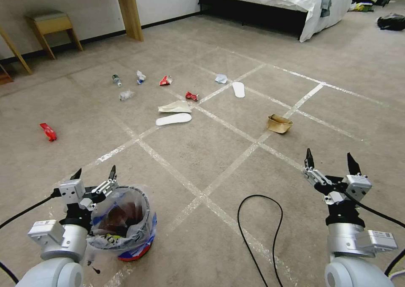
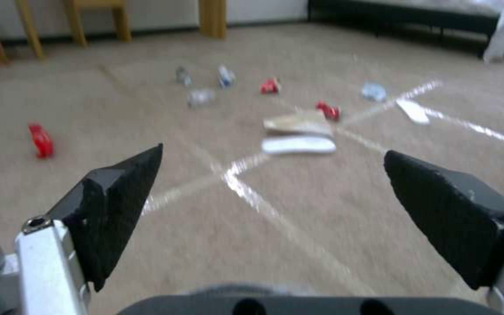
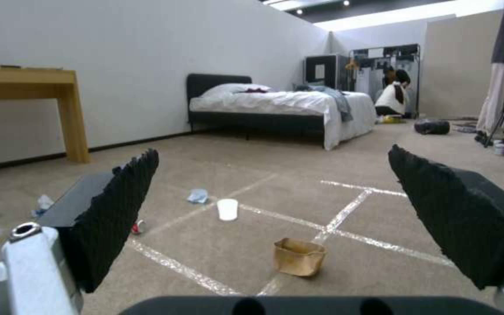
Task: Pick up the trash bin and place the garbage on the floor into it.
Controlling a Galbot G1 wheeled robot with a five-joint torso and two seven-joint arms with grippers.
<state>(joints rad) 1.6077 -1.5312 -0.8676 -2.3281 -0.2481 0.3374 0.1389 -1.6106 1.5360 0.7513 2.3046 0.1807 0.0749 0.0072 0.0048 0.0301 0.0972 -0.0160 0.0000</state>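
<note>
Head view gives us the trash bin (image 1: 126, 223) sitting on the floor (image 1: 202, 152) right beside our left pincer (image 1: 95, 177), which is spread wide and holding nothing. Our right pincer (image 1: 330, 160) is spread too, hovering over bare carpet near a black cable (image 1: 257, 219). Garbage lies well ahead: a white insole (image 1: 173, 119), a brown paper bag (image 1: 279, 123), a red wrapper (image 1: 48, 131). Right wrist view adds the bed (image 3: 287, 107) and a wooden desk (image 3: 27, 87), plus the bag (image 3: 299, 257) up close.
</note>
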